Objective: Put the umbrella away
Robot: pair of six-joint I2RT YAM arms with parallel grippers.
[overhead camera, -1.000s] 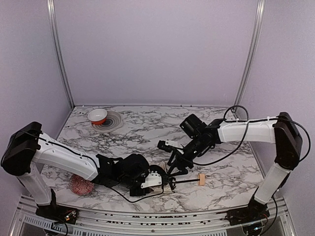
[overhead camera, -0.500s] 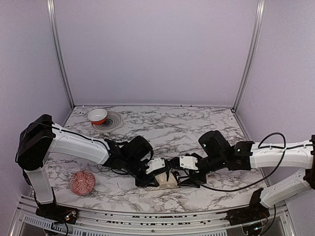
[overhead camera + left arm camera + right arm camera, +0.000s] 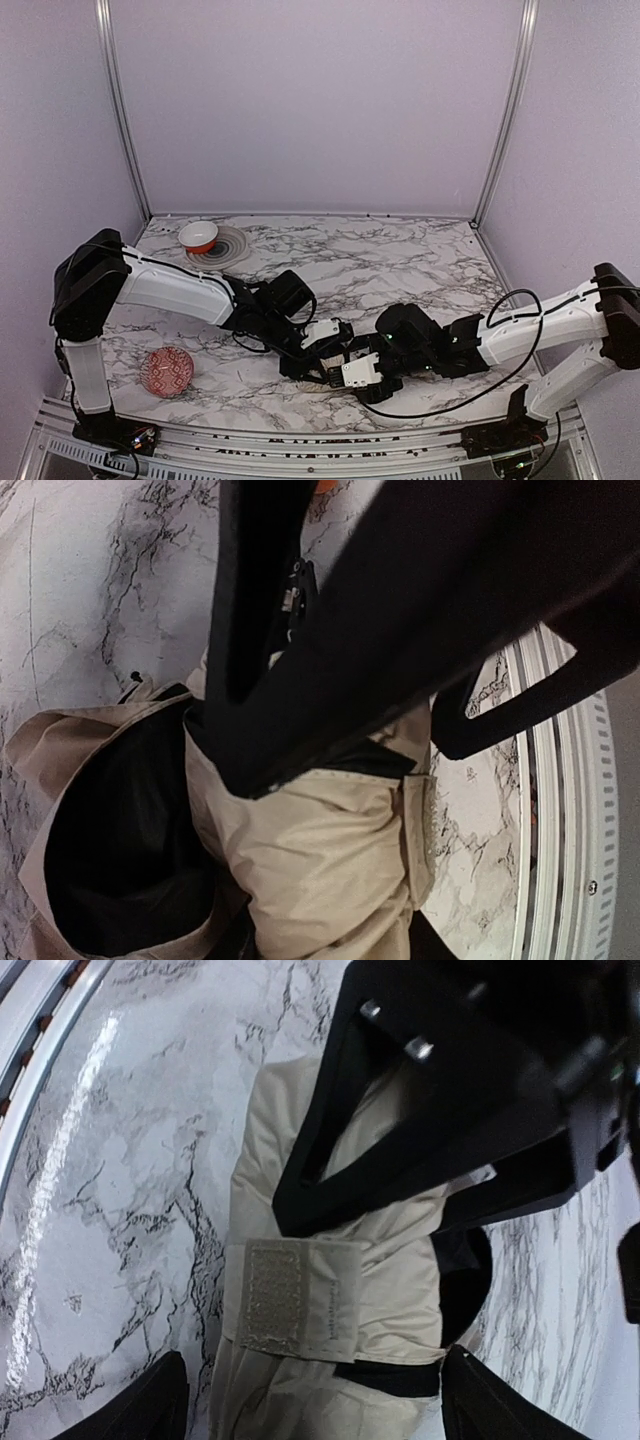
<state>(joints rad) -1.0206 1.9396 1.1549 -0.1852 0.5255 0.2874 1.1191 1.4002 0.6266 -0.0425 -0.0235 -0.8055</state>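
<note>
First, with left gripper [image 3: 330,945] pinching the umbrella [image 3: 270,1160], bundled on the table [image 3: 400,260] near the front rail [image 3: 250,437], and right gripper [image 3: 320,1400] spread astride it, close right on the umbrella beside the strap [image 3: 300,1305], then carry toward the open far side, clear of rail and bowl [image 3: 167,372].

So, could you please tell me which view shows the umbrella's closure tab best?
The right wrist view: the closure tab lies flat on the folded umbrella, its fastening patch facing the camera. The left wrist view shows mostly bunched fabric; from the top, it cannot be made out.
</note>
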